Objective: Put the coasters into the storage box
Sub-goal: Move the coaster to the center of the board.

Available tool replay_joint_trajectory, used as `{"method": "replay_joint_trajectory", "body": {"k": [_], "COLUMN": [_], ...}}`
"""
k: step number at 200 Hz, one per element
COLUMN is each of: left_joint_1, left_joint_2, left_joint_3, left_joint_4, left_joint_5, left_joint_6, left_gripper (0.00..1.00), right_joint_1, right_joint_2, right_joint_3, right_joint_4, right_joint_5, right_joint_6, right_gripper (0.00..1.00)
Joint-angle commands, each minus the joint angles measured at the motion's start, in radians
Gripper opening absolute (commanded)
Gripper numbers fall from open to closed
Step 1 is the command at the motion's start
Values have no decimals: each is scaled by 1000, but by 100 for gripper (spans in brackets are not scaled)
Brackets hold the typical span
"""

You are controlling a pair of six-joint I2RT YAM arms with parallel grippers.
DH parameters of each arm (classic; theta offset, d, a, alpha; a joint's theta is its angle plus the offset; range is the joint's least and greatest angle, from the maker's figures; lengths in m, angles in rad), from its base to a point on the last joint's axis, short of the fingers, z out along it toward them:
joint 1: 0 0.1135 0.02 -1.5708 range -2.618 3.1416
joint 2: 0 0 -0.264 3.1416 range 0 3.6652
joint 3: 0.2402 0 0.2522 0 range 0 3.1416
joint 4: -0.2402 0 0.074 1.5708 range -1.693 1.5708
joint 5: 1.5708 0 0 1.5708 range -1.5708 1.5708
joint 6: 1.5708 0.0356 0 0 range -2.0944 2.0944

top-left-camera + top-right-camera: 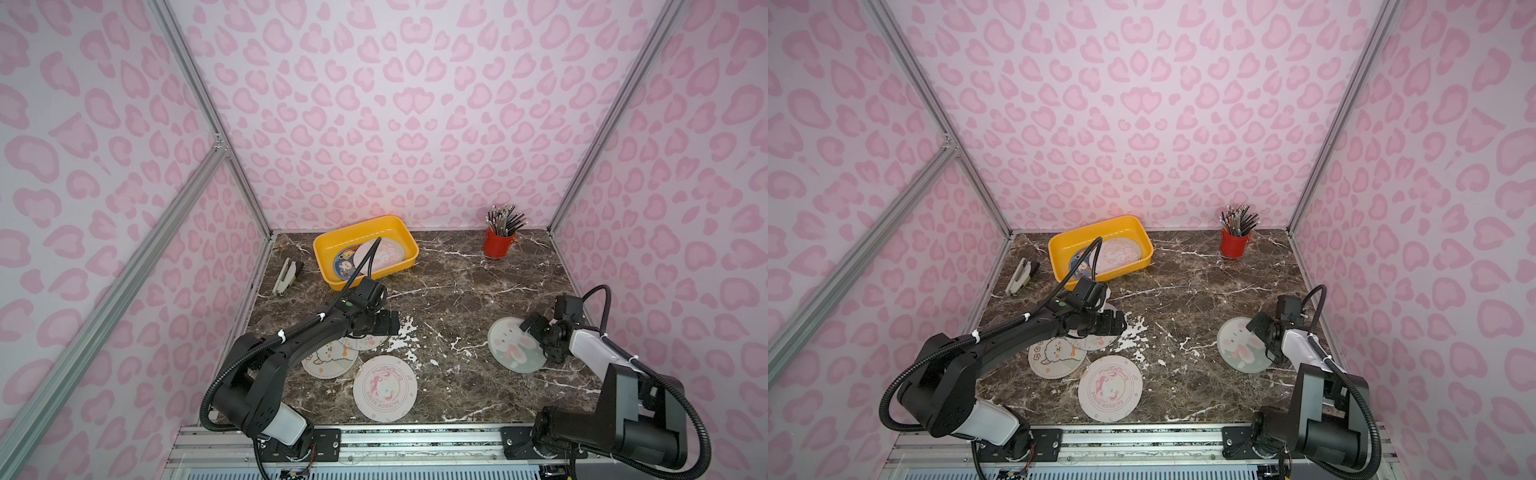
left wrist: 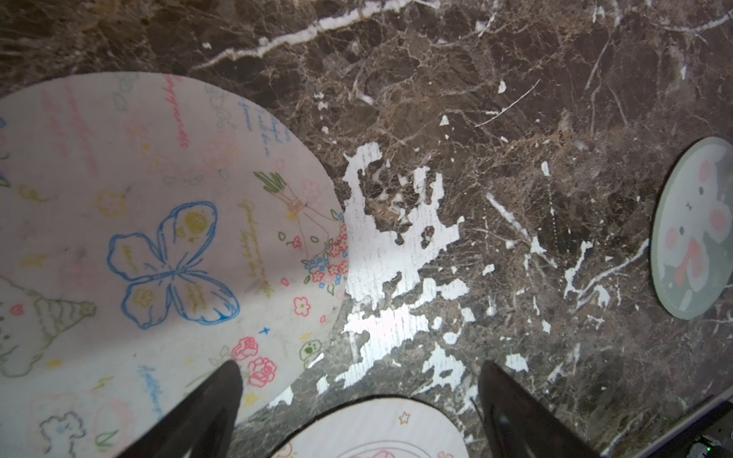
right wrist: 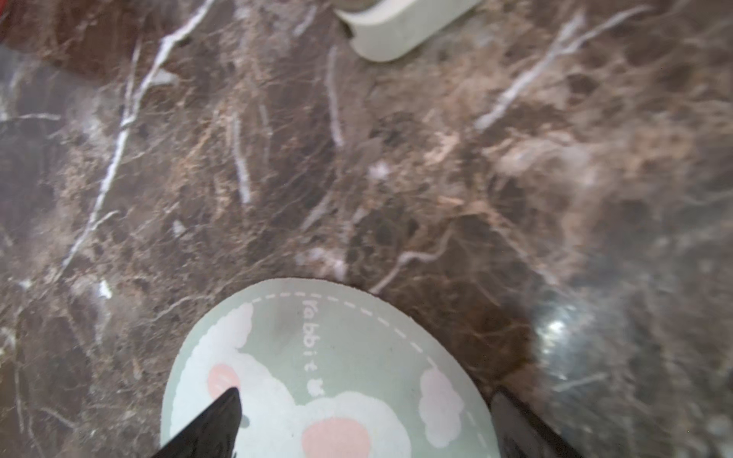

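The yellow storage box [image 1: 322,245] sits at the back left, and in it lie a blue coaster [image 1: 344,262] and a pale coaster [image 1: 385,253]. On the marble lie a butterfly-print coaster [image 2: 158,238], a sheep coaster [image 1: 328,362], a unicorn coaster [image 1: 384,388] and a green rabbit coaster [image 1: 515,345]. My left gripper [image 2: 359,368] hangs open and empty, one finger over the butterfly coaster's edge. My right gripper [image 3: 367,392] is open, low over the rabbit coaster [image 3: 317,357], one finger above the print and one off its rim.
A red cup of pencils [image 1: 496,243] stands at the back right. A grey stapler [image 1: 286,276] lies left of the box by the wall. Pink patterned walls close three sides, and an aluminium rail [image 1: 415,440] runs along the front.
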Motion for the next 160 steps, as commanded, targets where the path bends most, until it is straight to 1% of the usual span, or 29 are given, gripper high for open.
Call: {"method": "replay_joint_trajectory", "body": {"k": [1,22,56,112,133,160], "left_joint_1": [0,-1,-2,-8,-15,-23], "left_joint_2": [-3,-5,-9,-3,4,6], "left_joint_3": [-7,-9,-11,-3,6,9], "left_joint_4": [18,19,21,20,21,22], "left_joint_5": [-1,0,-4,-4,-3,-3], "left_joint_6": [-5,-7,-10,-11,-10,-11], "left_gripper": [95,95,96,96,96,96], "right_joint_1": [78,180,320,525,562,553], "right_joint_2": [53,98,140,186,182,126], "right_joint_3": [-16,16,27,66,120,174], "right_joint_4": [-101,-96,-53,-7,-60,-149], "right_joint_5": [-153,-155,-184,-208,-149,-73], "right_joint_6": [69,75,137,234,206,156], "right_gripper": [99,99,99,99,99,99]}}
